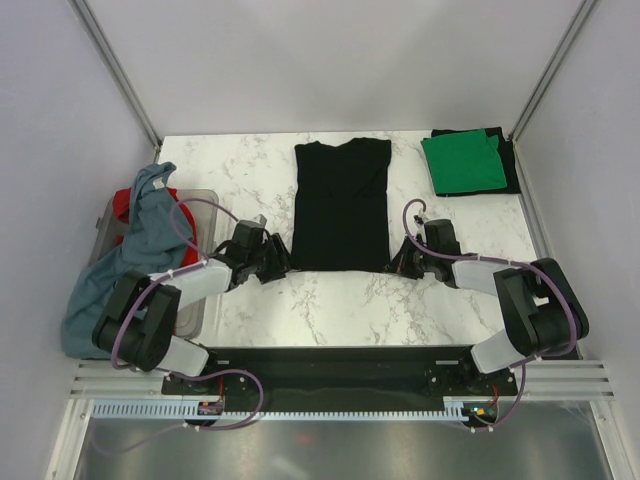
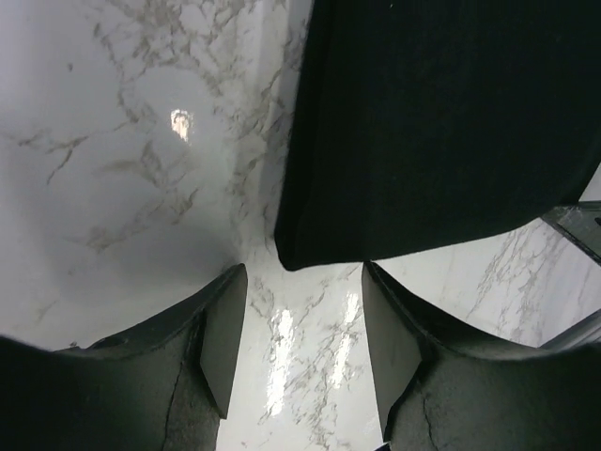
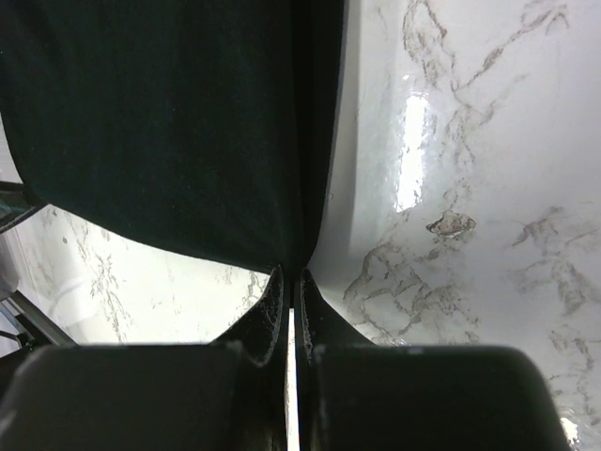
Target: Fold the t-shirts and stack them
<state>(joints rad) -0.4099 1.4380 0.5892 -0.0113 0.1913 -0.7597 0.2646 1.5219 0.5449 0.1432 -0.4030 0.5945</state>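
At the far left, a soft grey-blue cotton t-shirt [image 1: 120,262] is hanging over the rim of a translucent grey plastic bin [image 1: 203,196] and trailing down past the table edge. A red cotton t-shirt [image 1: 124,205] is showing inside the bin behind it.

The left gripper [image 1: 283,262] is resting low on the white marble-patterned table [image 1: 330,305], just beside the near left corner of a plain black short-sleeved t-shirt [image 1: 341,205]. In the left wrist view the left gripper [image 2: 303,319] is standing wide apart, with bare table between its fingers [image 2: 221,329]. The black t-shirt [image 2: 441,122] corner is lying just ahead of the tips (near, but not between them).

The black t-shirt is lying flat in the middle of the table with its sides folded in, making a long upright rectangle with the collar at the far end.

At its near right corner the right gripper [image 1: 398,262] is pressing down. In the right wrist view the right gripper [image 3: 291,282] is drawn narrow, only a sliver of table showing lower down, and the black t-shirt [image 3: 160,122] corner is running into the tips, apparently pinched there.

In the far right corner a folded green cotton t-shirt [image 1: 462,163] is sitting on top of a folded black garment [image 1: 510,165], well apart from both arms.
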